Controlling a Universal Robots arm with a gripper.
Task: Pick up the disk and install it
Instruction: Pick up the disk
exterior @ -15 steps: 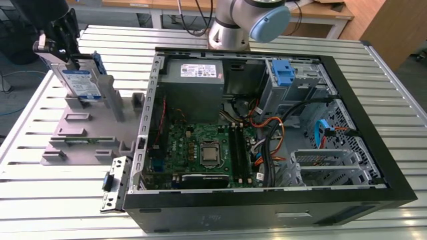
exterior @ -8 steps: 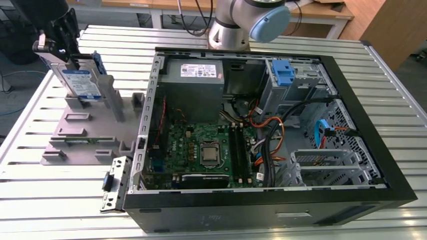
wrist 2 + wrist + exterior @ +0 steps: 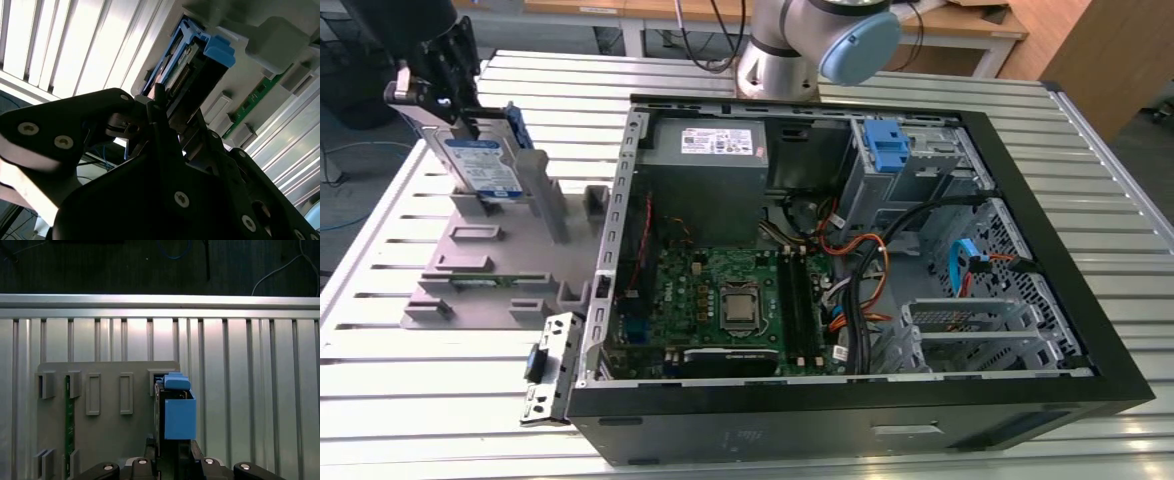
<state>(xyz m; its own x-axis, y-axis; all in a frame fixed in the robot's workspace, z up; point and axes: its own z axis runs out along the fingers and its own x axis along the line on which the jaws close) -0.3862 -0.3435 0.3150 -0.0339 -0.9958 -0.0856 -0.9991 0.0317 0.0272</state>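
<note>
Silver with blue rails, the disk [image 3: 480,165] stood upright in the grey holder [image 3: 487,265] beside the open computer case [image 3: 787,425], the gripper [image 3: 175,115] closed on its top end; a straight upward lift seemed safest against jamming.

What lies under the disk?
A grey holder, lying on the slatted table; the disk stands upright in it. The disk's bottom edge and the slot around it are covered.

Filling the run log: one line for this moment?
gripper: at top of disk | disk: upright in grey fixture | computer case: open, disk not installed
</note>
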